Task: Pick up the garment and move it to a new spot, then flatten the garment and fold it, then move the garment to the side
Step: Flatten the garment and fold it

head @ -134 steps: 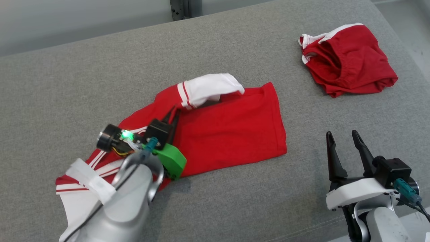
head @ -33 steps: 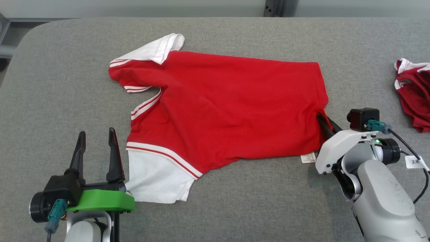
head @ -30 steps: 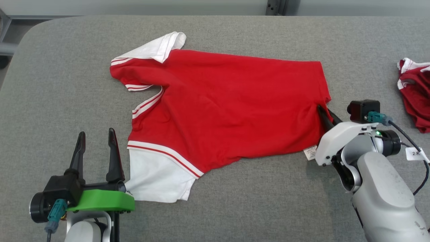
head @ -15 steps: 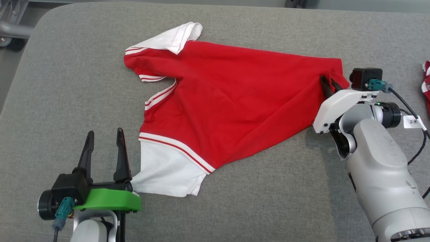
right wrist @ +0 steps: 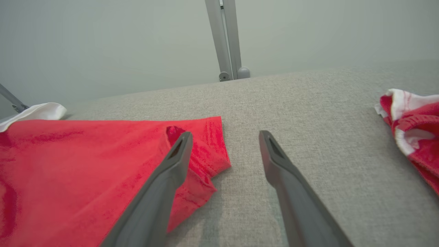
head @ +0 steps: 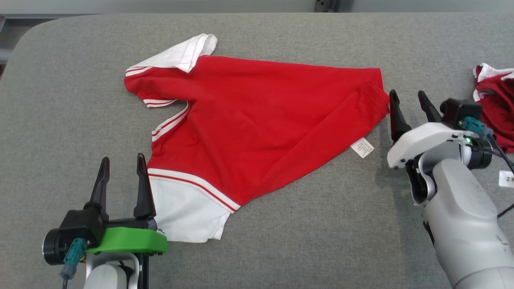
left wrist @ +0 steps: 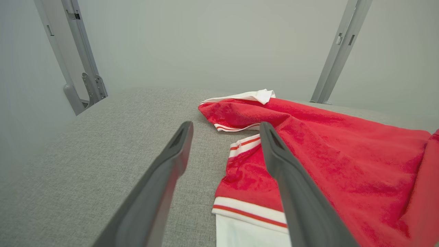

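Note:
The garment (head: 257, 120) is a red shirt with white sleeves and white-striped trim, spread on the grey padded table (head: 60, 100). It also lies in the left wrist view (left wrist: 325, 154) and the right wrist view (right wrist: 85, 161). My right gripper (head: 407, 100) stands open just right of the shirt's hem corner, nothing between its fingers (right wrist: 171, 164). My left gripper (head: 121, 162) is open at the lower left, beside the near white sleeve (head: 184, 208). A white care label (head: 362, 147) sticks out from the shirt's lower edge.
A second red and white garment (head: 496, 100) lies bunched at the table's right edge, also in the right wrist view (right wrist: 411, 130). Grey metal posts (left wrist: 337, 51) stand behind the table against a pale wall. Bare grey surface stretches along the front.
My right gripper has opened and let go of the shirt's hem corner, which now lies on the table. The head camera has shifted. The left gripper stays open in place.

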{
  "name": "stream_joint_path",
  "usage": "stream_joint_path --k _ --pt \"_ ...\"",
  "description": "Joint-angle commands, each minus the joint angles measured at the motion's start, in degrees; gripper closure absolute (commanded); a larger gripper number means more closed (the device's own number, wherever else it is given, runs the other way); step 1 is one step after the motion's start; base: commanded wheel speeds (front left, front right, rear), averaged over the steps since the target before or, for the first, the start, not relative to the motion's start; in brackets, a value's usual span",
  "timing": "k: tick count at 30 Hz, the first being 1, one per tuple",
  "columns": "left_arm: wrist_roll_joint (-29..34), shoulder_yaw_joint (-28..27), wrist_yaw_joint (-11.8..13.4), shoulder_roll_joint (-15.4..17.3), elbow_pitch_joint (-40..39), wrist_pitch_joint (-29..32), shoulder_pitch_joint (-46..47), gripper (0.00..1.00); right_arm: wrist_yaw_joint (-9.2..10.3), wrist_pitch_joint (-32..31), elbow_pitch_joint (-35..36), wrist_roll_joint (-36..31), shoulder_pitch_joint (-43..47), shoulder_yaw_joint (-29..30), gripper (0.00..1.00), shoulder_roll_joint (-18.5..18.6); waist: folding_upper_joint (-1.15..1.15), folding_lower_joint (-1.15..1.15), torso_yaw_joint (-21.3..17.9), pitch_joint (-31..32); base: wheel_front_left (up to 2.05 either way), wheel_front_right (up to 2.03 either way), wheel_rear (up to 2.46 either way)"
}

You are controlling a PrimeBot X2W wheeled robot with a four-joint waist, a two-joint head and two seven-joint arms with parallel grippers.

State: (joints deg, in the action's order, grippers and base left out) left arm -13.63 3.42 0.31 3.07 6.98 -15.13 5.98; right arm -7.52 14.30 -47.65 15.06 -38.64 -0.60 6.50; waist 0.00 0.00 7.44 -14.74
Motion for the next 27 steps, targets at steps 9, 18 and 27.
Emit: stream_joint_path --k 9,18,27 --pt "0.3 0.1 0.2 -0.1 -1.5 0.0 -1.0 0.0 0.06 -0.4 7.9 3.8 10.3 -1.9 0.0 0.2 0.0 0.0 -2.1 -0.8 0.0 0.0 0.0" --pt "-0.1 1.1 0.2 -0.1 -1.1 0.0 0.2 0.0 0.06 -2.6 5.9 5.9 6.9 -3.1 0.0 -0.2 0.0 0.0 1.0 -1.7 0.0 0.0 0.0" --pt "-0.9 0.6 0.7 -0.1 -1.1 0.0 -0.2 0.0 0.06 -2.7 -1.1 7.6 2.8 -3.2 0.0 0.6 0.0 0.0 4.2 -2.3 0.0 0.0 0.0"
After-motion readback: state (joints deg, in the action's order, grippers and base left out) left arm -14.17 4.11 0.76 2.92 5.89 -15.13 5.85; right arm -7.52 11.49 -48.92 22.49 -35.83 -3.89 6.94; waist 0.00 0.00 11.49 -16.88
